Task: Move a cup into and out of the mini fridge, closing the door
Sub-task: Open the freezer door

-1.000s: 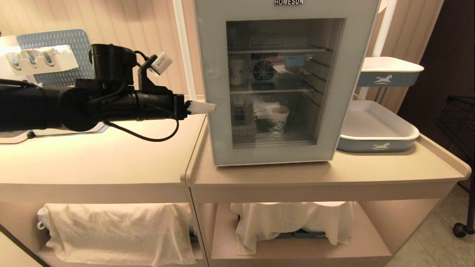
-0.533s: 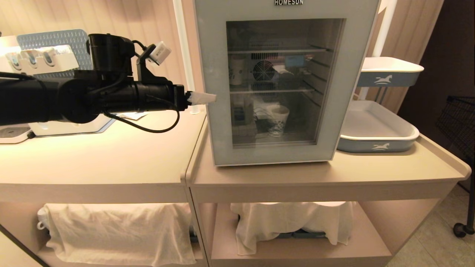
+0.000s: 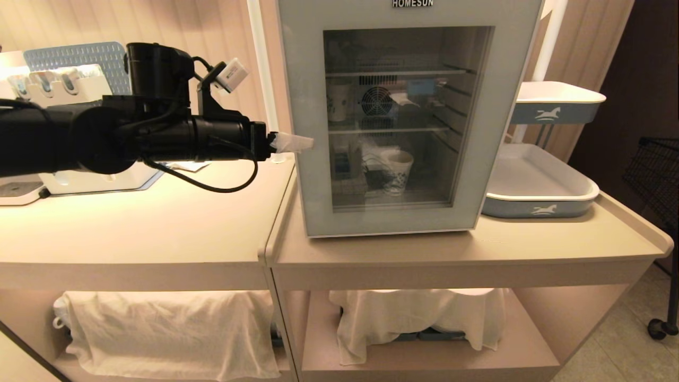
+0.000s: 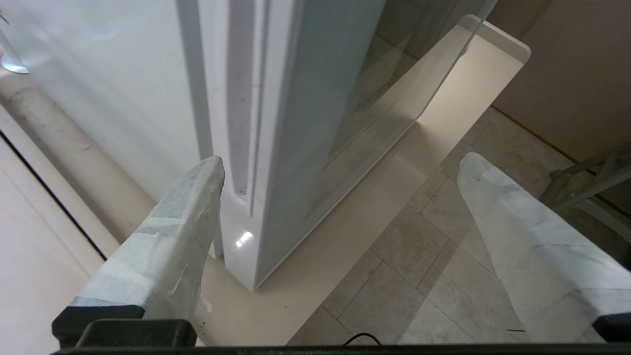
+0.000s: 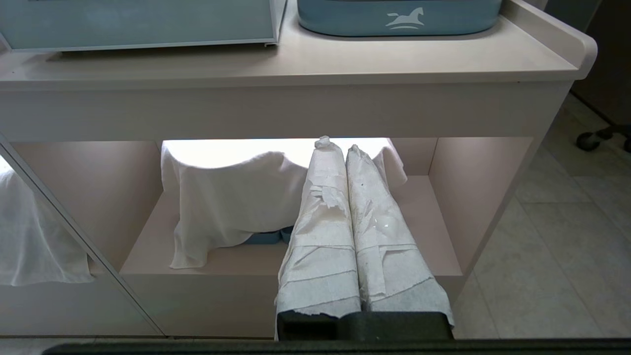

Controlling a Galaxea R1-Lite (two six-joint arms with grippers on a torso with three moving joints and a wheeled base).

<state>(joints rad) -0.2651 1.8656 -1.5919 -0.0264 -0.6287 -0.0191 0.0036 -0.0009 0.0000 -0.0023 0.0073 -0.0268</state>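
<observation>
One mini fridge [image 3: 408,116] is seen on the beige worktop [image 3: 477,246], its door [image 3: 313,175] shut, with one cup [image 3: 399,171] behind the glass on the bottom shelf. The left gripper [image 3: 290,143], at nine o'clock from the cup, is spread wide and empty astride the door's edge; contact cannot be told. The right gripper [image 5: 345,217] is pressed together, empty, before the white-draped lower shelf [image 5: 296,256]. Two trays [image 3: 541,183] are stacked at three o'clock

The beige counter [image 3: 159,228] carries the mini fridge [image 3: 398,116]. Just right of the mini fridge lies a blue-and-white tray [image 3: 536,183]; on the lower shelf [image 3: 530,339] beneath it lies a white cloth [image 3: 414,318].
</observation>
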